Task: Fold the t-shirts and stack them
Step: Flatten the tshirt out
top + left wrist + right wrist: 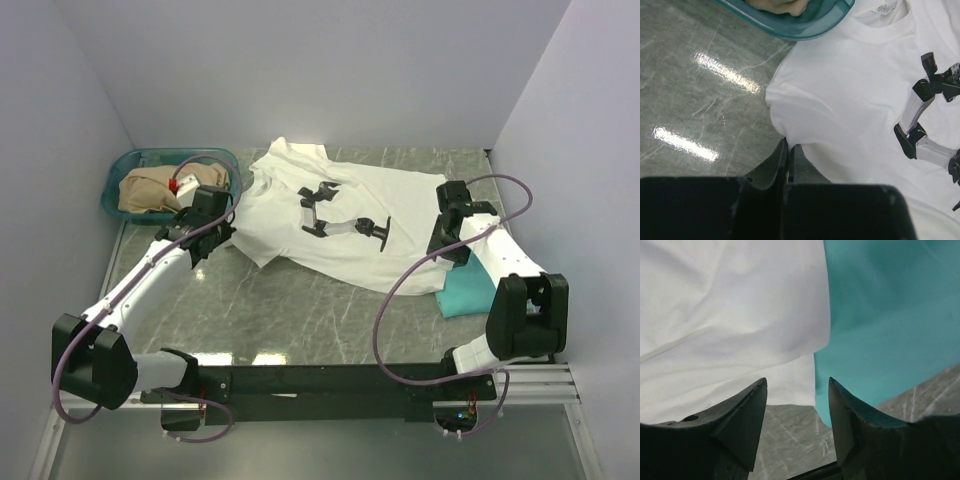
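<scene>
The large white t-shirt (340, 215) lies spread flat at mid table, black chest print up. My left gripper (222, 235) is at its left sleeve. In the left wrist view the jaws (788, 146) are shut with the sleeve's edge pinched at their tips, and the white t-shirt (850, 100) spreads away to the right. The teal-green t-shirt (465, 292) lies folded at the right, partly under my right arm. My right gripper (447, 250) is open and empty. In the right wrist view it (797, 385) hovers over where the white t-shirt's hem (730, 305) meets the teal-green t-shirt (890, 315).
A teal plastic basket (215, 158) stands at the back left with tan cloth (150, 190) in it, close behind my left gripper. Its rim also shows in the left wrist view (805, 27). White walls enclose the table on three sides.
</scene>
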Available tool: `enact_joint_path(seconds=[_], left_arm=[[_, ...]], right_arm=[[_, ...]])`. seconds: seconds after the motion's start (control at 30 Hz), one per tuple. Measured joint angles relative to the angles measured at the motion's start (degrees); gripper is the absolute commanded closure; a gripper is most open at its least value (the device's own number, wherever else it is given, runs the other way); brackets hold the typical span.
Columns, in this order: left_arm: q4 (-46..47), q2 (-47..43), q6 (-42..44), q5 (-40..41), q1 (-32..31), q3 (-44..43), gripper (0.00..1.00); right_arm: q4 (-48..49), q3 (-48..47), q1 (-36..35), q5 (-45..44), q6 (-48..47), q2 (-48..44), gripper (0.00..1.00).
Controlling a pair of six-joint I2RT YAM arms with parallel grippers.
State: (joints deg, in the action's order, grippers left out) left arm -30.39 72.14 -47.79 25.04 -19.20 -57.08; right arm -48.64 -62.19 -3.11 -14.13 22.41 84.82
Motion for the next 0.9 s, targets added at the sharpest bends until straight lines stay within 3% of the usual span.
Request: enact_joint_path(seconds=[0.2,0.43,0.9], left_arm=[[0.72,-1.07,0.04,-1.64,0.00,2.03,0.99],[2.93,-1.62,0.20,-3.32,0.00,3.87,0.99],[4.44,-1.60,0.55,-4.22,0.00,4.79,0.99]], right_arm=[[2.64,4.83,0.39,1.18,2.73,-5.75,0.38],[4.85,13.11,0.96,4.26,5.18,-11.17,0.57],[9.18,19.65,1.07,10.60,6.19,-10.49,0.58]])
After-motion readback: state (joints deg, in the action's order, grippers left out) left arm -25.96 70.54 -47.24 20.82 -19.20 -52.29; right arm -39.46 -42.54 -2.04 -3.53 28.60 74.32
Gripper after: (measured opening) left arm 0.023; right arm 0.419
